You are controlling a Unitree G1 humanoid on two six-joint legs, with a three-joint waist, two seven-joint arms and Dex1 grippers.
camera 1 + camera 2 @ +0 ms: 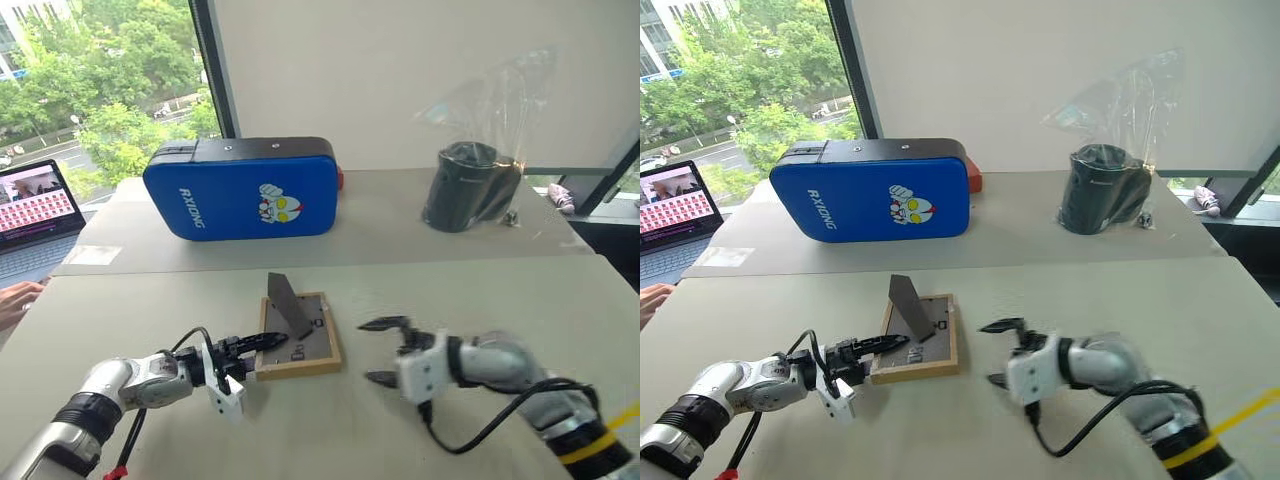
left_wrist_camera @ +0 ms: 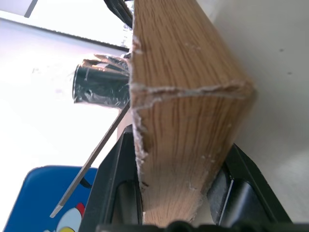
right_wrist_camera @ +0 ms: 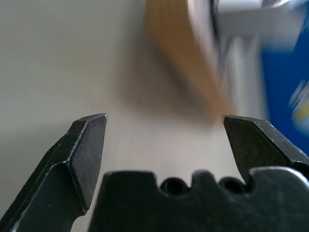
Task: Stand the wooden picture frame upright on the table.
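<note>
Left eye view: the wooden picture frame (image 1: 299,340) lies face down on the table (image 1: 470,300), near the middle and between the two arms, dark backing up, with the fold-out stand flap (image 1: 290,303) raised and leaning off the backing. The left gripper (image 1: 262,343) reaches in level from the left and is clamped on the frame's near-left corner, one finger over the backing and one under the wood. Left wrist view confirms the grip: light wood of the frame fills the gap between the two black fingers (image 2: 113,193), and the corner joint looks chipped along its seam, though at this close range I cannot be sure whether that is damage or just rough grain. The right gripper (image 1: 385,350) hovers just beside the frame's right edge, apart from it, fingers spread wide and holding nothing; right wrist view shows the same wide gap with the frame's edge blurred beyond it. At the back of the table stand a blue pad (image 1: 243,187) on its long edge and a black cylinder in clear plastic wrap (image 1: 467,186). A laptop (image 1: 35,215) sits at far left, with a person's hand (image 1: 18,299) near it.
</note>
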